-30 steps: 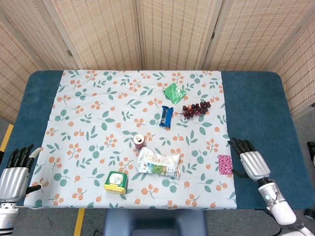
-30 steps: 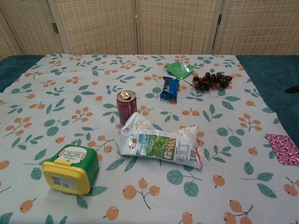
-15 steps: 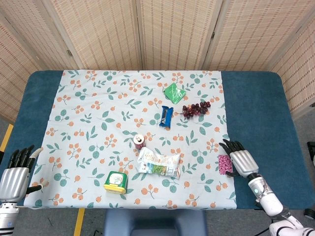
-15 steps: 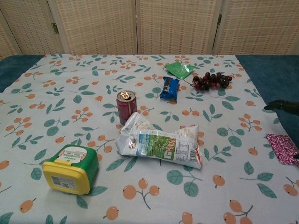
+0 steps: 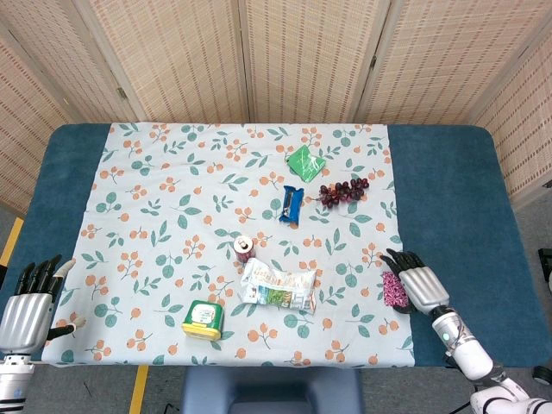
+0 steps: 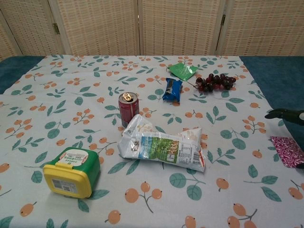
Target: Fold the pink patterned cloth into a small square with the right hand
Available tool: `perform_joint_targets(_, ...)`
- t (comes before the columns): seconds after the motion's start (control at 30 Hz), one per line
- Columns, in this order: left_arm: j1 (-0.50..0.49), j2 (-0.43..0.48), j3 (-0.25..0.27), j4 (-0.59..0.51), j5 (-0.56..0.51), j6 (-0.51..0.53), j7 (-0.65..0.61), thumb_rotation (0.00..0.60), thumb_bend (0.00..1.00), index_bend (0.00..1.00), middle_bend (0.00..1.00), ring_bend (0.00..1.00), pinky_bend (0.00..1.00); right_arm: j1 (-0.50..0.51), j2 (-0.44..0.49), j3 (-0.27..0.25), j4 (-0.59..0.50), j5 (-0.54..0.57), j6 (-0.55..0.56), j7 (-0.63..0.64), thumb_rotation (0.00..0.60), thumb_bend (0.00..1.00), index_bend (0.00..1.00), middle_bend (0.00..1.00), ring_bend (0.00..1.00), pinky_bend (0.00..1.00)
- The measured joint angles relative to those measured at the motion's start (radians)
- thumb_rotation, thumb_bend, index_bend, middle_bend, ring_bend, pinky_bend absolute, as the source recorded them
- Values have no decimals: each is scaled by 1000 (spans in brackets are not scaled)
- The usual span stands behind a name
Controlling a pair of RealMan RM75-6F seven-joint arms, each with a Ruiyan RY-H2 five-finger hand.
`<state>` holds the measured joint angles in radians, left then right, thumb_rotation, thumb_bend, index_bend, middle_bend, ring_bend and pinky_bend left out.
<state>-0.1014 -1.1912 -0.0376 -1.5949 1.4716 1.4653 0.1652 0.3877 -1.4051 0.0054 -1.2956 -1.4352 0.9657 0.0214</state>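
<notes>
The pink patterned cloth (image 5: 394, 288) lies flat near the right edge of the floral tablecloth (image 5: 172, 216) on the blue-covered counter (image 5: 457, 198), well apart from the snack bag (image 5: 278, 287), the soda can (image 5: 244, 247), the green-and-yellow tub (image 5: 203, 318), the grapes (image 5: 343, 191), the blue wrapper (image 5: 293, 205) and the green packet (image 5: 305, 161). The right robot hand (image 5: 417, 283) sits over the cloth's outer side, fingers spread and reaching past its far corner; whether they press the fabric cannot be told, and nothing is gripped. Folding well likely means pinching one edge only, lifting it low and laying it squarely onto the opposite edge without dragging the tablecloth beneath. The left robot hand (image 5: 26, 309) rests at the counter's near left corner, fingers apart, holding nothing.
</notes>
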Motion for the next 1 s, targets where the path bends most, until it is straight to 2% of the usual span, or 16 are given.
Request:
perform_joint_targets(0.3,1,2,-1,-4,-6,-1,3,600,193,155,68,100,0,28,-16,3,35,6,-31,-6,600,194,0,0,0,0)
perform_joint_targets(1.0,-2,-1,-3,-6,-21,-13,13,600,193,155,68,100,0,126,-87,66,189,73,-126,6,600,194,0,0,0,0)
